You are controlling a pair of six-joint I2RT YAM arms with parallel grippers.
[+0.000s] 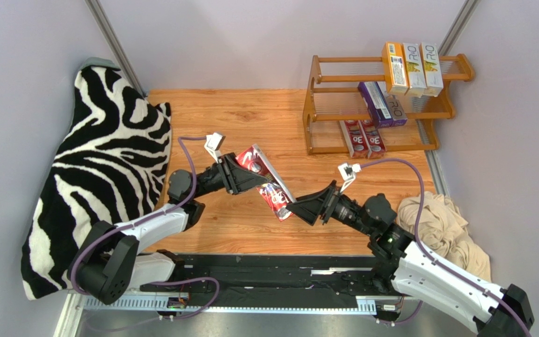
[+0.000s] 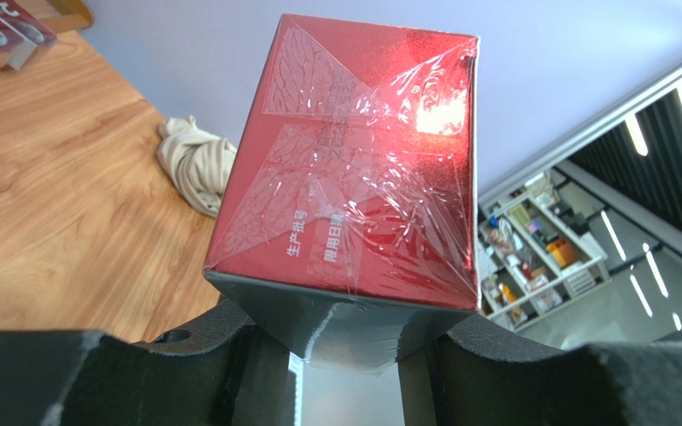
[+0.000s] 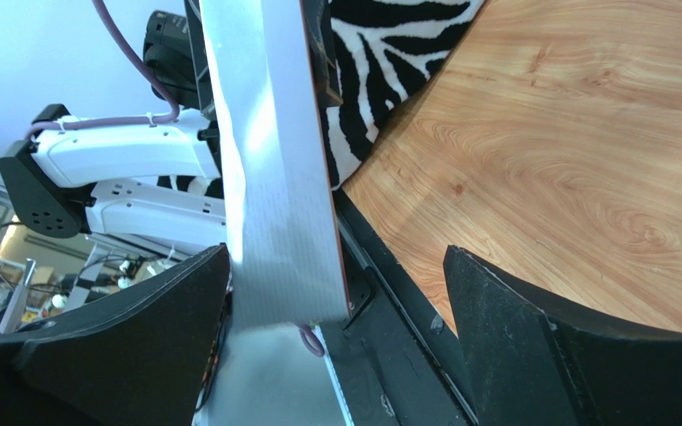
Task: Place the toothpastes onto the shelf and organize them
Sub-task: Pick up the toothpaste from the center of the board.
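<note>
1. Toothpaste carton, red, slim, film-wrapped cardboard (image 1: 276, 199), hangs above the wooden worktop (image 1: 237, 119). We judge it light, stiff and slippery, best pinched across its broad faces.
2. Left claw (image 1: 252, 177) clamps it; right claw (image 3: 336, 257) stands wide around its lower end.
3. Only the left wrist view shows the glossy wrap. Only the top view shows the whole orange-brown wooden shelf (image 1: 314, 112) holding seven other cartons (image 1: 381, 105).

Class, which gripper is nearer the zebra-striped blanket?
Left. The left gripper is just right of the zebra-striped blanket; the right gripper is farther right, beyond the red carton.
</note>
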